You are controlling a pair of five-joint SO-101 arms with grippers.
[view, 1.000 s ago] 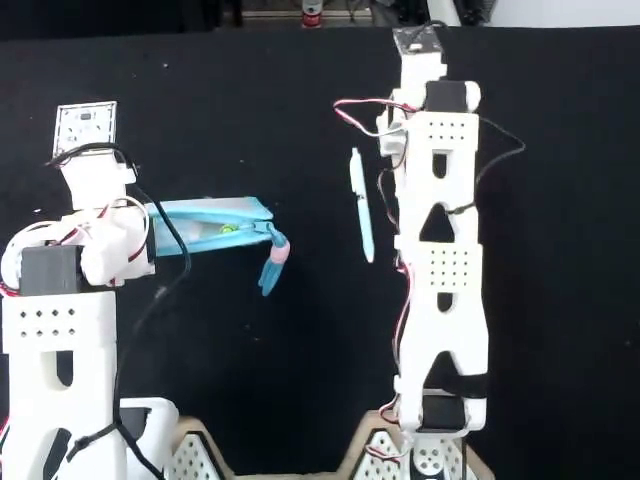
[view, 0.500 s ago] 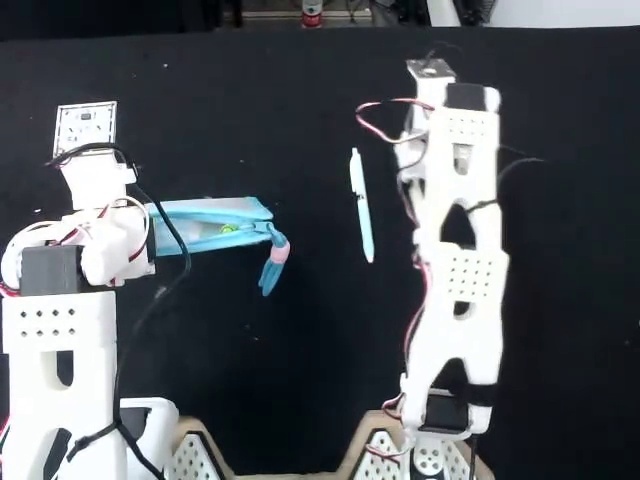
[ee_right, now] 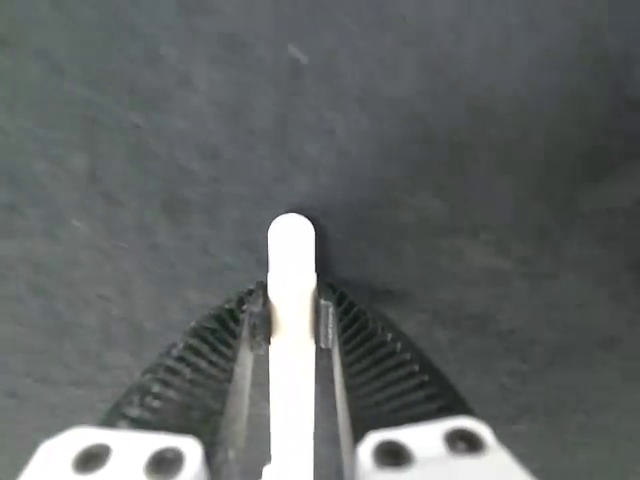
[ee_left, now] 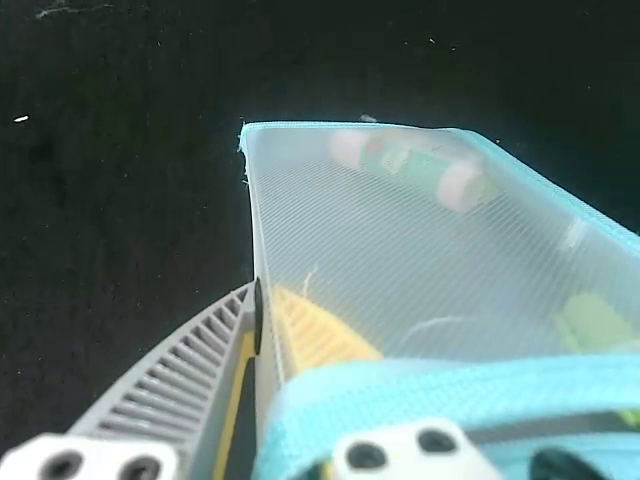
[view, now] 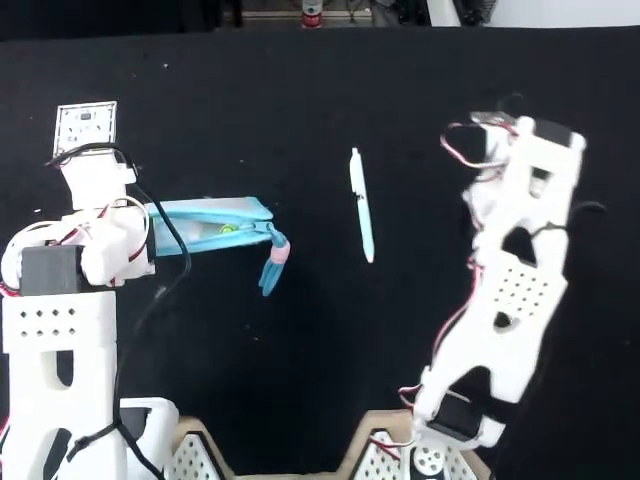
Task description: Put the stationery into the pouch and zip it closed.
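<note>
The left gripper (view: pixel 150 238) sits at the left of the black table (view: pixel 250 90) with its fingers clamped on the left end of the pouch (view: pixel 205 222). In the left wrist view a grey ribbed finger (ee_left: pixel 180 375) presses against the outside of the pouch's mesh wall (ee_left: pixel 400 270). The pale blue pouch lies lengthwise from left to right, left of the table's middle. Its blue and pink zip tassel (view: pixel 272 262) hangs off its right end toward the near side. Through the mesh show a green roll with pale ends (ee_left: pixel 410 165), a second green piece (ee_left: pixel 592 322) and something yellow (ee_left: pixel 315 338) just beside the finger; what these are cannot be told. A pale blue and white pen (view: pixel 361 205) lies on the table near its middle, pointing roughly near to far, well apart from the pouch on its right. The right arm (view: pixel 520 270) leans over the right side of the table, to the right of the pen and not touching it. The right gripper (ee_right: pixel 292 305) has its fingers closed on a white stick (ee_right: pixel 291 245), whose rounded tip pokes out past the fingertips above the dark tabletop. A white square card (view: pixel 86 125) is mounted on the left arm.
</note>
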